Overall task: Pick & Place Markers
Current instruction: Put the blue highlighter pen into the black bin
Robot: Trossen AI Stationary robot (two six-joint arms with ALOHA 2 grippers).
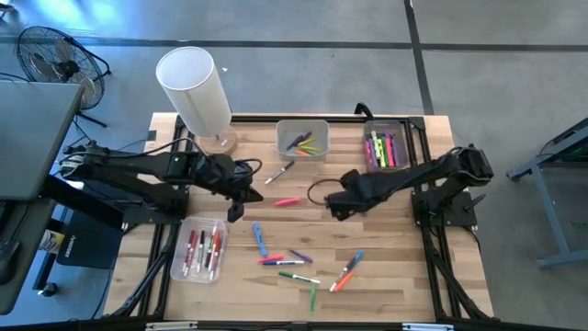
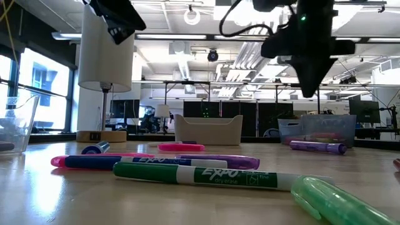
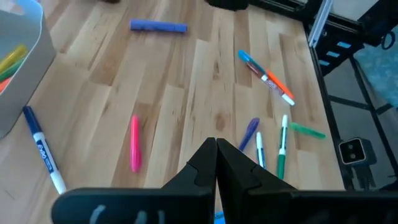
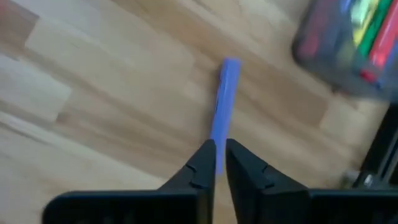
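Observation:
Several markers lie loose on the wooden table: a pink one, a white one with a blue cap, a blue one and a mixed cluster toward the near edge. A blue-purple marker lies flat on the table right under my right gripper. That gripper hangs above it, pointing steeply down, with only a thin slit between its fingers. My left gripper is shut, holds nothing, and hovers above the table left of the pink marker.
Three clear bins hold markers: one at the far middle, one at the far right, one near the left. A white-shaded lamp stands at the far left. A pink marker lies between the two grippers.

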